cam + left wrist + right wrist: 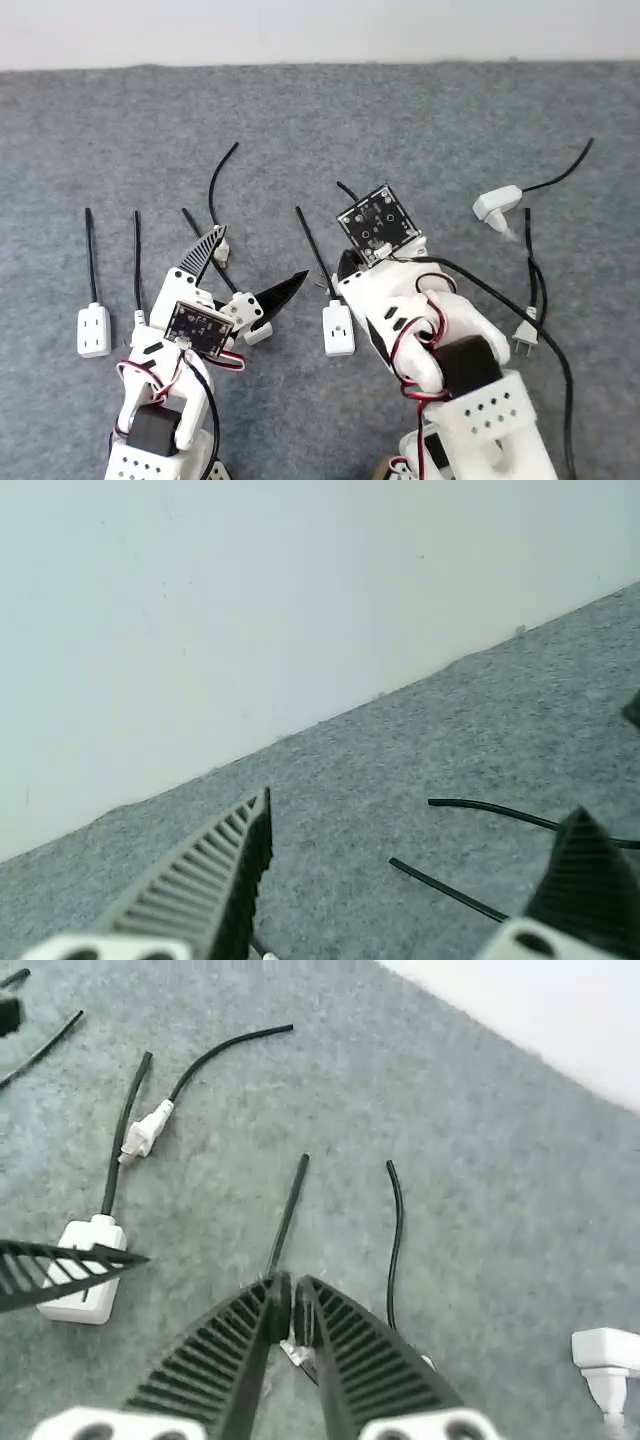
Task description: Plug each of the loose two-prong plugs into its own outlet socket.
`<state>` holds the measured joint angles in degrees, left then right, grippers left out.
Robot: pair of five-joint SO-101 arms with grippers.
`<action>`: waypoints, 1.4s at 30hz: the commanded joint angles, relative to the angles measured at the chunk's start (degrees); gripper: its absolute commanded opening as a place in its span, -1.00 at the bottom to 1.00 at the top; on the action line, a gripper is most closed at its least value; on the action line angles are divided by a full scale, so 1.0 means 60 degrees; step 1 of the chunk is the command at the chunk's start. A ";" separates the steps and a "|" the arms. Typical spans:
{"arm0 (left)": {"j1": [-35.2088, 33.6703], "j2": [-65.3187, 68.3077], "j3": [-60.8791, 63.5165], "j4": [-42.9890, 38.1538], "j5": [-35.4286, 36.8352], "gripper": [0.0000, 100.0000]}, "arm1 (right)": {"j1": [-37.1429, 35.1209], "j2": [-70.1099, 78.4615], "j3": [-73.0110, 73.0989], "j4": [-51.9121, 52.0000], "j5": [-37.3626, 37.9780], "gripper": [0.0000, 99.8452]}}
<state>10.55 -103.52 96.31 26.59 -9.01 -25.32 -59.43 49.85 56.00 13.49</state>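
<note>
The left gripper hangs with jaws released, an outlet socket just beside it. The right gripper has jaws clenched tip to tip; whether on anything, I cannot tell. A loose two-prong plug lies well apart from the middle socket. Best to grip the plug by its body, prongs square to the slots. The counter lies open toward the wall; cords crowd the near side.
</note>
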 commanded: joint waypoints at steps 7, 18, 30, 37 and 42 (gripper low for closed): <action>-0.0044 -0.0147 -0.0198 -0.0278 -0.0059 -0.18 | -0.0110 0.3333 -0.0630 -0.0974 0.0293 -0.98; -0.0059 -0.0147 -0.0212 -0.0293 -0.0088 -0.18 | -0.0344 0.7436 -0.0630 -0.1663 0.0220 -0.74; -0.0059 -0.0147 -0.0212 -0.0293 -0.0132 -0.18 | 0.0081 0.7495 -0.0337 -0.1780 0.0234 -0.74; -0.0059 -0.0147 -0.0212 -0.0293 -0.0132 -0.18 | -0.1048 0.6806 0.0088 -0.1678 0.0220 -0.74; -0.0396 -0.0147 -0.0227 -0.0513 -0.0073 -0.18 | -0.1634 0.6791 0.0132 -0.2088 0.0000 -0.74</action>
<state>10.11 -103.52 96.31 26.59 -9.36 -32.79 -16.62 50.55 45.19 14.64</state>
